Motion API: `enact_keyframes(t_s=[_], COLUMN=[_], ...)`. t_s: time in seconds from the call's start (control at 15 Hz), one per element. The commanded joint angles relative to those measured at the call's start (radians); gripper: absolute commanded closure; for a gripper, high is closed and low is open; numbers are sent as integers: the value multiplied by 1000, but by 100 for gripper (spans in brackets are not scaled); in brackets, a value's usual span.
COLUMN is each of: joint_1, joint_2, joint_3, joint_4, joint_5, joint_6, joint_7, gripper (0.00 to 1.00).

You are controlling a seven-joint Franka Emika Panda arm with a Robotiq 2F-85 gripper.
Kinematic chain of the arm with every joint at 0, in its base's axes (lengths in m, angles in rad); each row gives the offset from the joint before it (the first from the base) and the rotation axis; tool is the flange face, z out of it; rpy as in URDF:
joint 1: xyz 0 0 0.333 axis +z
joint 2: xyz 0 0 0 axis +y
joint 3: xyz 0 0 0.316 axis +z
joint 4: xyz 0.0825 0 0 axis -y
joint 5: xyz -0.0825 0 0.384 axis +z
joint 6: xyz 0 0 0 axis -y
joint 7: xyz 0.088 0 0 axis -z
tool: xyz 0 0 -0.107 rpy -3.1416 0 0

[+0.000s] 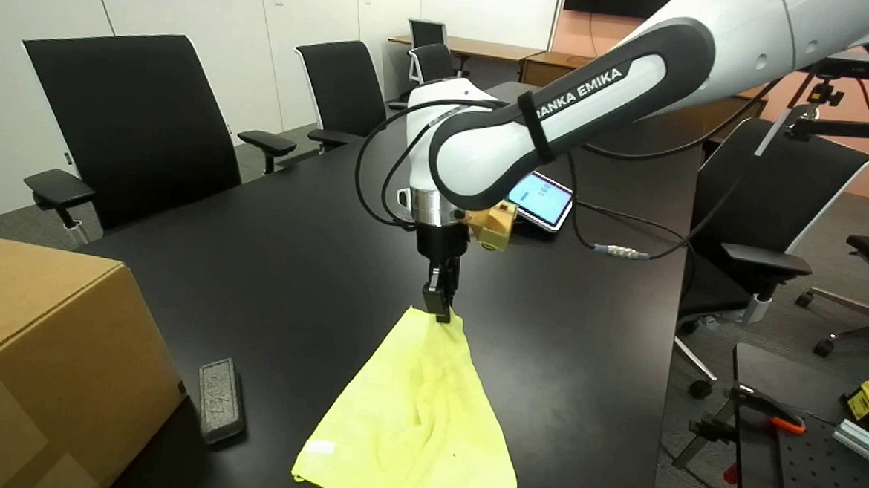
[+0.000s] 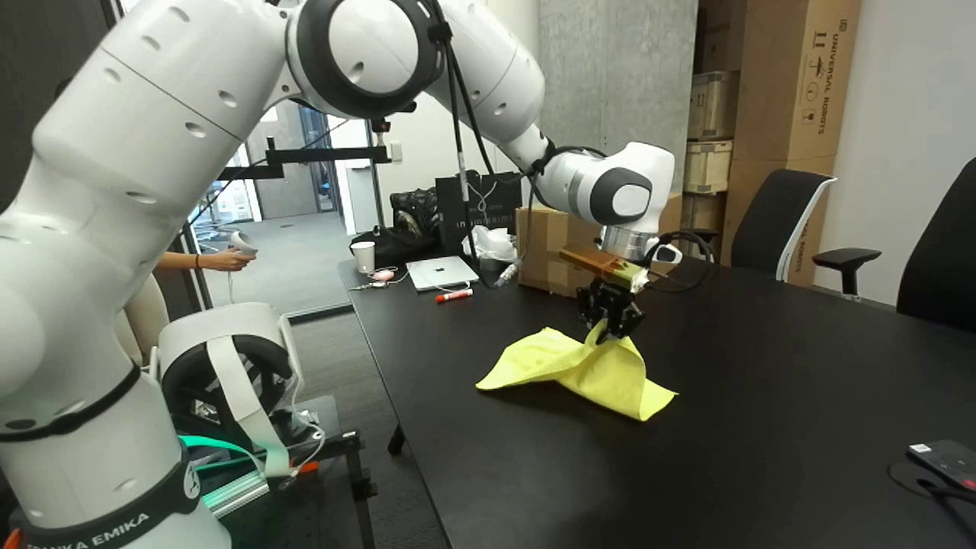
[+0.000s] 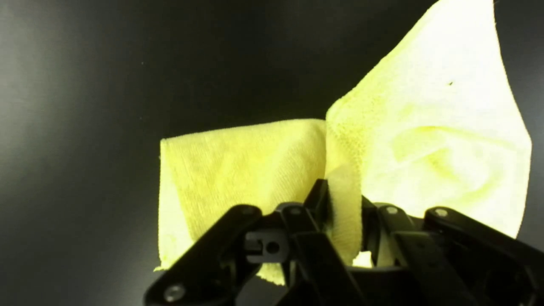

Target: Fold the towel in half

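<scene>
- Left of the end effector (image 1: 438, 307), in an exterior view: box (image 1: 79, 359), dark block (image 1: 220, 399).
- End effector: closed onto a fold of the towel (image 1: 411, 414) (the rest spreads below it, partly on the counter (image 1: 583, 386)).
- Right of it, farther back: tablet (image 1: 543, 198).

Open table (image 1: 582, 400) rings the towel (image 1: 414, 421); block (image 1: 220, 400) and box (image 1: 64, 366) bar one side.

Dark table (image 1: 589, 416), black chairs (image 1: 136, 124), white wall (image 1: 179, 7), grey floor (image 2: 335, 351)
</scene>
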Motion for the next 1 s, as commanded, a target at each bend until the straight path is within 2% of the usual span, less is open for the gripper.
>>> enact_keyframes(t_s=[0.0, 0.2, 0.27, 0.4, 0.67, 0.87, 0.93], joint_1=[38, 62, 67, 76, 83, 93, 98], joint_2=[101, 152, 161, 181, 183, 132, 110], joint_3=[-42, -82, -90, -107, -122, -118, -108], joint_4=[175, 230, 236, 246, 219, 138, 99], joint_5=[-40, -73, -80, -93, -83, -82, -80], joint_6=[-15, 16, 20, 48, 129, 163, 170], joint_7=[79, 159, 183, 232, 316, 349, 344], gripper=[96, 95, 64, 56, 25, 3, 0])
